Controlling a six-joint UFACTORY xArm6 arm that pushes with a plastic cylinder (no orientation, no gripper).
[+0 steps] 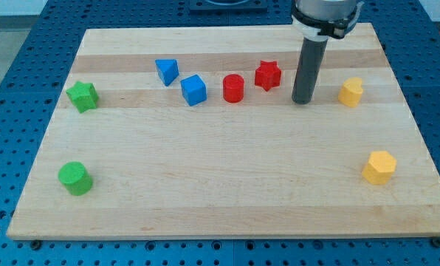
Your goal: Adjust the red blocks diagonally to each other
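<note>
A red cylinder [233, 88] stands on the wooden board [227, 185] near the view's top centre. A red star [267, 75] lies just up and to the right of it, with a small gap between them. My tip [302, 100] rests on the board to the right of the red star and slightly lower, clear of it. It is between the red star and the yellow block at the view's right.
A blue cube [193, 90] and a blue triangle [167, 71] lie left of the red cylinder. A green star [82, 96] and a green cylinder [75, 178] sit at the left. Two yellow blocks [351, 92] [379, 167] sit at the right.
</note>
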